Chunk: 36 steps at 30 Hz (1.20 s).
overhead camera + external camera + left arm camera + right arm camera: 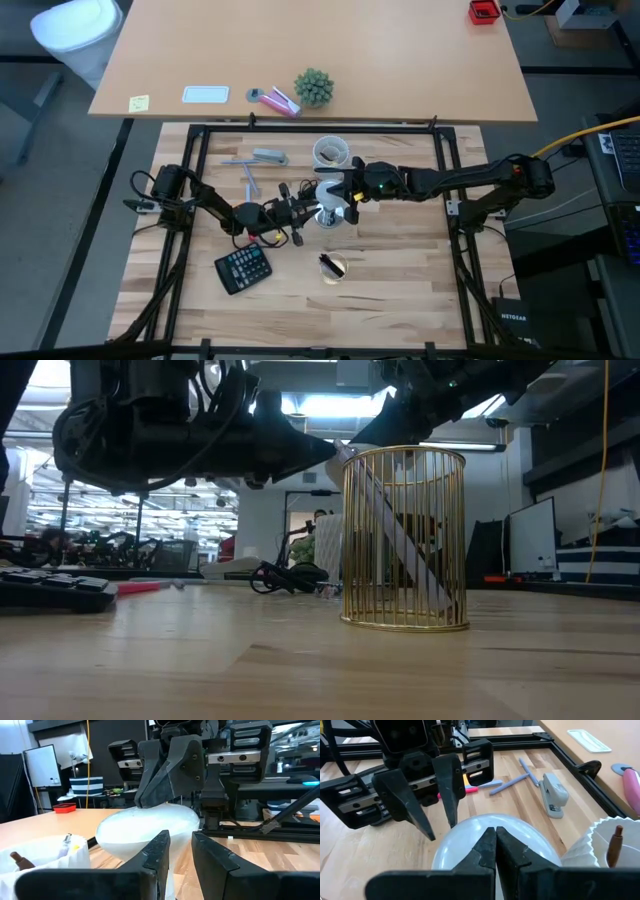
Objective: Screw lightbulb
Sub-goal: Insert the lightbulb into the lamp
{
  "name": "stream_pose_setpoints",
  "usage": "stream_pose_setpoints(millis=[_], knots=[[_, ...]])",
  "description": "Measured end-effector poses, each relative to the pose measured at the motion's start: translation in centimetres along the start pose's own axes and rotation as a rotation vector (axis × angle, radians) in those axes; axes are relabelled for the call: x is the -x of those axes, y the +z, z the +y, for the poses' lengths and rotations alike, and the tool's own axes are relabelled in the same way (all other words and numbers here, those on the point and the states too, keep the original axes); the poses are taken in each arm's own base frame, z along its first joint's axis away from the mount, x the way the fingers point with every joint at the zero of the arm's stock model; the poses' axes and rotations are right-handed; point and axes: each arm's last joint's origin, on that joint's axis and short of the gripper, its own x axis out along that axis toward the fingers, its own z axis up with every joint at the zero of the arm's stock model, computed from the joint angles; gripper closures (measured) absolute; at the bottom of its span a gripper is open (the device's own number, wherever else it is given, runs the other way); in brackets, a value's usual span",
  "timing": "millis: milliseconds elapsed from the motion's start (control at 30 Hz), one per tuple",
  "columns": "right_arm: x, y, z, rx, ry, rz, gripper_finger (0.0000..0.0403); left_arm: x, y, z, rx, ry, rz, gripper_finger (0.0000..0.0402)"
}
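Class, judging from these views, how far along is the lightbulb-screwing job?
Done: both grippers have met at the lightbulb mid-table. In hand: the left gripper and the shut right gripper sit against its white globe. Left: seating cannot be confirmed, since no view shows its screw base.

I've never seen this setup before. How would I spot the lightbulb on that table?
Find the table's middle, where the two dark arms meet. The lightbulb sits between the left gripper and right gripper. It is smooth, white and rounded, unlike the pleated paper cup behind it.
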Motion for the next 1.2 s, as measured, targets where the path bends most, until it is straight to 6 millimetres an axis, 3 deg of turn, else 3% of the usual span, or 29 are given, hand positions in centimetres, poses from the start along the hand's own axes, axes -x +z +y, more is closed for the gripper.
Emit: stream_pose_setpoints(millis=[433, 1200], knots=[[0.03, -0.01, 0.07, 0.001, 0.020, 0.002, 0.0398, 0.00, -0.04, 0.06, -0.044, 0.021, 0.007, 0.0325], [0.04, -0.01, 0.34, 0.005, 0.060, 0.002, 0.0398, 0.29, 0.00, 0.37, -0.069, 0.247, 0.035, 0.0325]])
